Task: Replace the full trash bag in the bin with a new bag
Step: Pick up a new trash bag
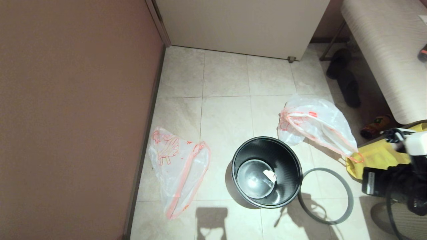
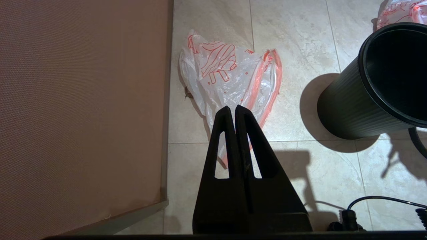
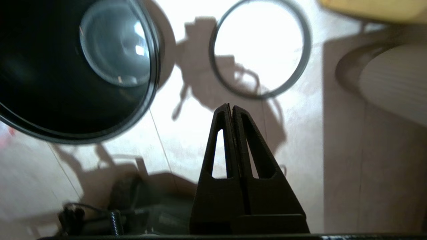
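The bin (image 1: 267, 171) stands on the tiled floor, black and glossy inside, with no bag in it. Its grey hoop (image 1: 325, 196) lies flat on the floor to its right. The new bag (image 1: 176, 166) lies limp and flat left of the bin, near the wall. The full trash bag (image 1: 313, 123), puffed up with a pink drawstring, rests behind the bin to the right; I cannot make out its contents. My left gripper (image 2: 235, 107) is shut and empty above the new bag (image 2: 230, 76). My right gripper (image 3: 230, 106) is shut and empty above the floor near the hoop (image 3: 260, 50).
A brown wall (image 1: 66, 116) bounds the left side, a white door (image 1: 240, 23) the back. A padded bench (image 1: 390, 50), dark slippers (image 1: 347, 83), a small bottle (image 1: 375, 125) and a yellow fabric bag (image 1: 377, 156) crowd the right. My right arm (image 1: 410, 173) is at the right edge.
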Robot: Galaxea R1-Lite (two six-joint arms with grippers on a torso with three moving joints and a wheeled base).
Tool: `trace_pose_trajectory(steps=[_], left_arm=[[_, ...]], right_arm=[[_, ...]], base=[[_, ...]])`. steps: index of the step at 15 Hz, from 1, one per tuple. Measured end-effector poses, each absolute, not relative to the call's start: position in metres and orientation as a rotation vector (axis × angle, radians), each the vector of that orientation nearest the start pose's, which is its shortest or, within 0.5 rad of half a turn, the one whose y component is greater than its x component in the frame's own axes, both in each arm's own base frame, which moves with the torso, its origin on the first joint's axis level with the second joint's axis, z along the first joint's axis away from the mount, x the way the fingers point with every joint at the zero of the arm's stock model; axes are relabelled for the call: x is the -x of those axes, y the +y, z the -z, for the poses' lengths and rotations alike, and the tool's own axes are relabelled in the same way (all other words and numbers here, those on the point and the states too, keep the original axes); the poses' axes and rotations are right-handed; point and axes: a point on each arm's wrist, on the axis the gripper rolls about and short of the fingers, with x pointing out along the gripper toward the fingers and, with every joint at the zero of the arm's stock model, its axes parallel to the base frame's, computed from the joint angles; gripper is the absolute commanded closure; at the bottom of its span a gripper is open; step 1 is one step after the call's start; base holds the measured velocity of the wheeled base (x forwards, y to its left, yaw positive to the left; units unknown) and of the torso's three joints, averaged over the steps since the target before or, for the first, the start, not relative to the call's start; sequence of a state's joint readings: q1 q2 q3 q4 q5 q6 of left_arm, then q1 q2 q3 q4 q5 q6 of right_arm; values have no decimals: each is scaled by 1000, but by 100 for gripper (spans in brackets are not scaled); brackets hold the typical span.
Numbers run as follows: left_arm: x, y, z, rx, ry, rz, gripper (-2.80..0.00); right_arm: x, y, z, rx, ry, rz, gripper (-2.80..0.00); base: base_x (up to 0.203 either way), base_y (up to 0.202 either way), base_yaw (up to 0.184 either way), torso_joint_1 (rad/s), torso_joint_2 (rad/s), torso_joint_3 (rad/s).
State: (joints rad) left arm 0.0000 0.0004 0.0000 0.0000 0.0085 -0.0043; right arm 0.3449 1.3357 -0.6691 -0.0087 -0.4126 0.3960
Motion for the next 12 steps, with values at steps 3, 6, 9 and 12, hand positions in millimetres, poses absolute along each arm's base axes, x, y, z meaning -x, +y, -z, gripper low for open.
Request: trace_pose_trajectory(steps=[3,6,9,12], left_arm=[[23,0,-75,4,0,-9,0],[23,0,-75,4,0,-8,0],[23,0,-75,4,0,-9,0],[23,0,-75,4,0,-9,0]], right_arm=[[-140,30,-215,-214,419,242,0],[-82,6,-238,-252,243,315,0],[-25,-8,-245,-212,79,394,0],[21,-11,-241,-99,-53,410,0]], base=[[0,0,0,0,0,0],[0,0,0,0,0,0],[0,0,0,0,0,0],[0,0,0,0,0,0]])
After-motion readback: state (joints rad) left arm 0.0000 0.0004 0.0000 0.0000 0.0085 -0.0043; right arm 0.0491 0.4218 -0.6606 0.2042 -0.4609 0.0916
